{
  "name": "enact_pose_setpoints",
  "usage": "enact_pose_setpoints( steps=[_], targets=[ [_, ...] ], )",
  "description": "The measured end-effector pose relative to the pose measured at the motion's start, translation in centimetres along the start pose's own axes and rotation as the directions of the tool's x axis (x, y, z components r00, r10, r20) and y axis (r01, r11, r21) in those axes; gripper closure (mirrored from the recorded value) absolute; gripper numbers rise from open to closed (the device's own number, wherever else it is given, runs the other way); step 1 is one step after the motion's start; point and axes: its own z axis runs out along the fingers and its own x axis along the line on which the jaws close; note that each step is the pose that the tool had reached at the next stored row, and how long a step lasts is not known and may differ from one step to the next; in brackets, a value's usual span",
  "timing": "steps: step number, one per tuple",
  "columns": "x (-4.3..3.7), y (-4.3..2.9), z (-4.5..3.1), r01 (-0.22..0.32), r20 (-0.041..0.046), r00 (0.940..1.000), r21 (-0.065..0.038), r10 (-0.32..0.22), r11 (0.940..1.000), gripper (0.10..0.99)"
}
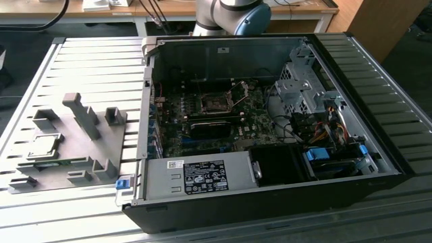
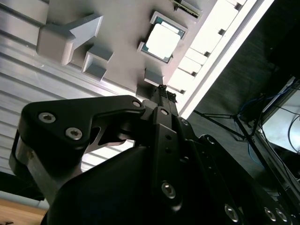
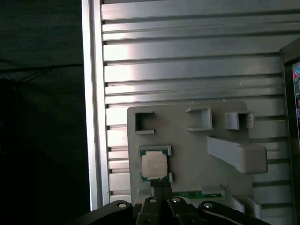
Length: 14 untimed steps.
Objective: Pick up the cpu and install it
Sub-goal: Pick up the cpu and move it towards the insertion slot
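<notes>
The cpu (image 1: 46,144) is a small square chip with a silvery top. It lies flat in a corner-bracket seat on the grey fixture plate (image 1: 81,147), at the exterior view's left of the open computer case. Both wrist views look down on the cpu (image 3: 154,165) (image 2: 162,36) from well above. My gripper (image 3: 162,185) (image 2: 166,92) hangs over the plate beside the chip, apart from it. Its two slim fingertips are pressed together and hold nothing. The dark metal-framed socket (image 1: 216,104) sits on the motherboard inside the case.
A long green circuit strip (image 3: 187,193) lies on the plate next to the cpu seat. Raised grey blocks (image 1: 84,114) stand on the plate. The case holds a grey power-supply box (image 1: 196,177), cables (image 1: 324,131) and a drive cage (image 1: 300,86). The ribbed table's edge (image 3: 93,117) runs close by.
</notes>
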Motion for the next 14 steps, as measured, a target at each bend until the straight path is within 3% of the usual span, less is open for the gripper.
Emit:
enact_pose_setpoints(
  steps=[1,4,5,7,8,10,12,13,14],
  targets=[
    [0.01,-0.02,0.07,0.000,-0.0002,1.0000,-0.001,0.000,1.0000,0.973],
    [0.03,-0.08,0.29,0.000,-0.0006,1.0000,-0.007,0.000,1.0000,0.796],
    [0.02,-0.11,0.36,0.000,-0.0008,1.0000,-0.009,0.000,1.0000,0.796],
    [0.02,-0.20,0.55,0.000,-0.0013,1.0000,-0.015,0.000,0.9999,0.678],
    [0.02,-0.24,0.65,0.000,-0.0016,1.0000,-0.018,0.000,0.9998,0.678],
    [0.01,-0.33,0.85,0.000,-0.0023,1.0000,-0.021,0.000,0.9998,0.561],
    [0.01,-0.42,1.09,0.000,-0.0027,1.0000,-0.022,0.000,0.9998,0.561],
    [0.01,-0.46,1.17,0.000,-0.0028,1.0000,-0.022,0.000,0.9998,0.498],
    [0.01,-0.48,1.25,0.000,-0.0028,1.0000,-0.023,0.000,0.9997,0.498]
  ],
)
